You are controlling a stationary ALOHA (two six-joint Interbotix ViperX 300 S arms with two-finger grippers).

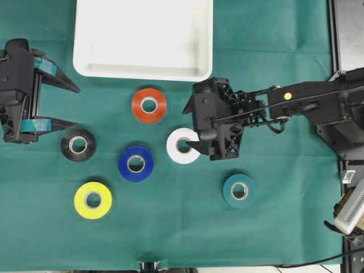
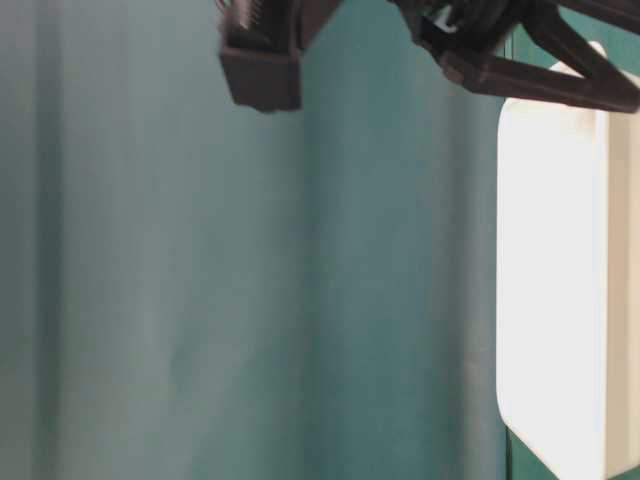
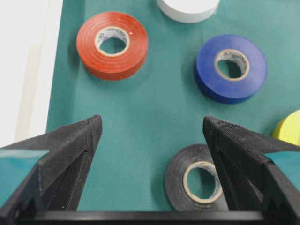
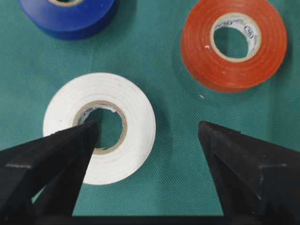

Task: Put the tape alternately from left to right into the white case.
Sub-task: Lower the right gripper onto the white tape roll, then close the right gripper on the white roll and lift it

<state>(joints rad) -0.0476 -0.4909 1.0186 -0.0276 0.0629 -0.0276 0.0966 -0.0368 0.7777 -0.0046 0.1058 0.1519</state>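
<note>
The right gripper (image 4: 147,131) gapes wide, one finger over the white roll's (image 4: 101,126) core; the left gripper (image 3: 152,129) is wide too.

We see 4 views. The overhead exterior camera looks straight down from well above, taking in the whole green cloth (image 1: 273,227), the white case (image 1: 142,40) at its top edge and all 6 rolls. The table-level exterior view sits low and close, blurred, turned sideways, with the case (image 2: 560,290) at its right. The left wrist camera looks forward and down between its own fingers (image 3: 70,154), near the cloth; the right wrist camera does likewise, nearer. Both wrist views share the red-orange roll (image 3: 112,44) (image 4: 234,42), the blue roll (image 3: 230,67) (image 4: 70,16) and the white roll (image 3: 187,9) (image 4: 101,126).
</note>
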